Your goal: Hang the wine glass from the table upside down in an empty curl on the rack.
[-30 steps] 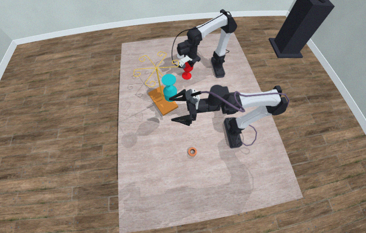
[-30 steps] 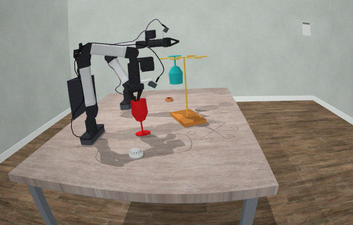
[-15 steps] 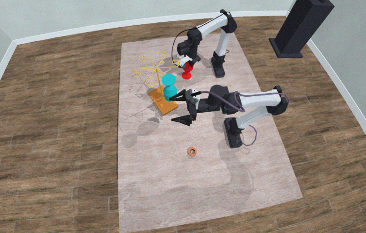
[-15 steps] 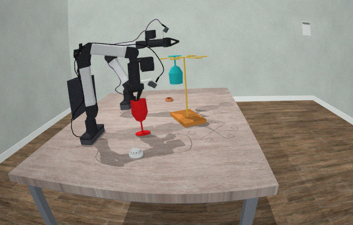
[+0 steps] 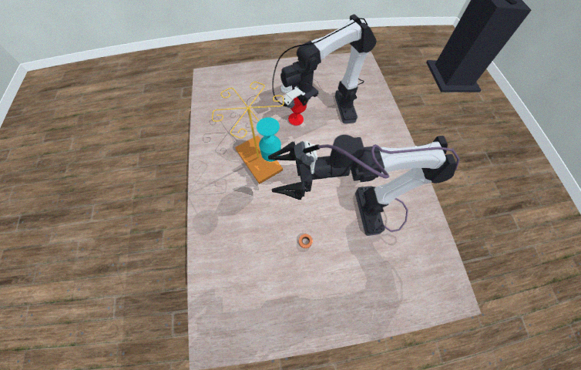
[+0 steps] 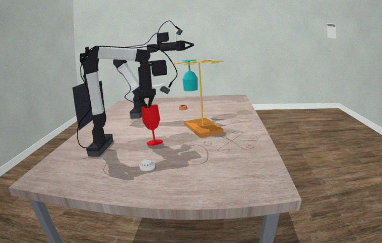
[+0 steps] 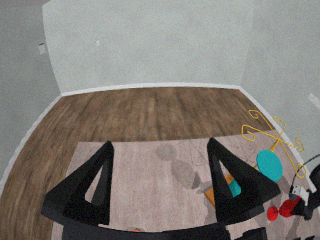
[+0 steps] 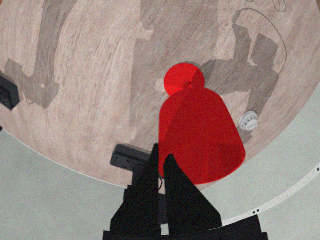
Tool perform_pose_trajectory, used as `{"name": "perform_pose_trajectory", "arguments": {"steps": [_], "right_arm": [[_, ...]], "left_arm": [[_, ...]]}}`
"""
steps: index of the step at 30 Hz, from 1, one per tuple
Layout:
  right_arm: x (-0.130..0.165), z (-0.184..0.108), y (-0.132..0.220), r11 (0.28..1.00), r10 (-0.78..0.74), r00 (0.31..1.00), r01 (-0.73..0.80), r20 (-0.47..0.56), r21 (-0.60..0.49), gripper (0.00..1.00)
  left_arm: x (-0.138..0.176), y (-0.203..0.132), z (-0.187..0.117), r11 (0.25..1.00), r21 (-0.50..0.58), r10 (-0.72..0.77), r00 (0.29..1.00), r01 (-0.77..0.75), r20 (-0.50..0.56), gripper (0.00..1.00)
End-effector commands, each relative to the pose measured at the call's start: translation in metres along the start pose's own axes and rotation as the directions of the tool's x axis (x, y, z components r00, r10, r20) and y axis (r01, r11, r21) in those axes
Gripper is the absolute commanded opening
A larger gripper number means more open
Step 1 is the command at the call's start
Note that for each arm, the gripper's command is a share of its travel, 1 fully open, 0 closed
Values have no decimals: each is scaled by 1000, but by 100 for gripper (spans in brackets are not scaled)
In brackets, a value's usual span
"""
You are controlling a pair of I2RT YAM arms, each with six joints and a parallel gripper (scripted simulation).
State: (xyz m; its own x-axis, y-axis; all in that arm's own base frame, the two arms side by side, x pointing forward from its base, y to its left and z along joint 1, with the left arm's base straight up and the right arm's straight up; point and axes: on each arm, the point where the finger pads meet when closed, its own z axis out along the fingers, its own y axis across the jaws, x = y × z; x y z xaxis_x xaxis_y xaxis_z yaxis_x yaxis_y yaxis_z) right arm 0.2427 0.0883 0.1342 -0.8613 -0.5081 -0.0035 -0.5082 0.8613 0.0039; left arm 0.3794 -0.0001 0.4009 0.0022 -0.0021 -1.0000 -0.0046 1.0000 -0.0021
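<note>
The red wine glass (image 5: 296, 119) (image 6: 151, 116) (image 8: 200, 135) (image 7: 272, 213) stands on its foot on the table, slightly tilted. My right gripper (image 6: 148, 105) (image 8: 160, 147) points down and is shut on its bowl wall at the rim; the thin wall is mostly hidden by the fingertips. The yellow rack (image 5: 256, 137) (image 6: 200, 93) (image 7: 278, 140) has several curls. The teal glass (image 5: 268, 126) (image 6: 189, 81) (image 7: 269, 165) hangs upside down in one curl, foot on top. My left gripper (image 5: 271, 174) (image 6: 192, 44) (image 7: 160, 144) is open, higher than the rack top.
The rack's orange base (image 5: 263, 174) (image 6: 203, 130) stands on the table. An orange ring (image 5: 300, 243) (image 6: 182, 108) lies beyond the left arm. A small white ridged object (image 6: 147, 166) (image 8: 248, 120) lies near the red glass. The left arm's finger overlaps the teal glass in the top view.
</note>
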Motion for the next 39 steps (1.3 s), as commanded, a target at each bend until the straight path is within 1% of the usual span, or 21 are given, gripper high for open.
{"name": "perform_pose_trajectory", "arguments": {"steps": [1,2,4,8,12,14,16,17,19,22,24,28,30,35,36,37,38,39], "right_arm": [[-3,-6,-3,1000,-1,1000,1,3,13,0],[-3,-5,-3,1000,-1,1000,1,-4,11,0],[-3,-11,-3,1000,-1,1000,0,15,15,0],[-2,-11,-3,1000,0,1000,0,-9,10,0],[-1,-26,-3,1000,0,1000,-1,25,17,0],[-1,-22,-3,1000,2,1000,-2,-13,10,0],[-1,-22,-3,1000,2,1000,-2,-13,10,0],[0,-31,-1,1000,1,1000,-1,13,10,0],[0,-29,-3,1000,8,1000,-7,-17,9,0],[1,-40,-2,1000,10,1000,-10,-1,12,0],[1,-41,-2,1000,10,1000,-10,-17,9,0],[3,-54,-2,1000,10,1000,-10,-4,11,0],[2,-54,-2,1000,9,1000,-9,-19,9,0],[-1,-57,-3,1000,10,1000,-10,-7,11,0],[1,-63,-2,1000,11,1000,-11,18,16,0],[1,-62,-2,1000,10,1000,-10,16,15,0],[1,-66,-2,1000,9,999,-10,39,19,0],[-4,-58,5,1000,21,998,-21,59,-7,0]], "left_arm": [[-10,1,-2,1000,4,7,1000,-7,20,100],[-10,1,-2,1000,4,7,1000,-7,20,100],[-10,1,-2,1000,4,7,1000,-7,20,100],[-10,1,-2,1000,4,7,1000,-7,20,100],[-10,1,-2,1000,4,7,1000,-7,20,100],[-10,1,-2,1000,4,7,1000,-7,20,100],[-10,1,-2,1000,4,7,1000,-7,20,100],[-10,1,-2,1000,4,7,1000,-7,20,100],[-10,1,-2,1000,4,7,1000,-7,20,100],[-10,1,-2,1000,4,7,1000,-7,20,100],[-10,1,-2,1000,4,7,1000,-7,20,100],[-10,1,-2,1000,4,7,1000,-7,20,100],[-10,1,-2,1000,4,7,1000,-7,20,100],[-10,1,-2,1000,4,7,1000,-7,20,100],[-10,1,-2,1000,4,7,1000,-7,20,100],[-10,1,-2,1000,4,7,1000,-7,20,100],[-10,1,-2,1000,4,7,1000,-7,20,100],[-10,1,-2,1000,4,7,1000,-7,20,100]]}}
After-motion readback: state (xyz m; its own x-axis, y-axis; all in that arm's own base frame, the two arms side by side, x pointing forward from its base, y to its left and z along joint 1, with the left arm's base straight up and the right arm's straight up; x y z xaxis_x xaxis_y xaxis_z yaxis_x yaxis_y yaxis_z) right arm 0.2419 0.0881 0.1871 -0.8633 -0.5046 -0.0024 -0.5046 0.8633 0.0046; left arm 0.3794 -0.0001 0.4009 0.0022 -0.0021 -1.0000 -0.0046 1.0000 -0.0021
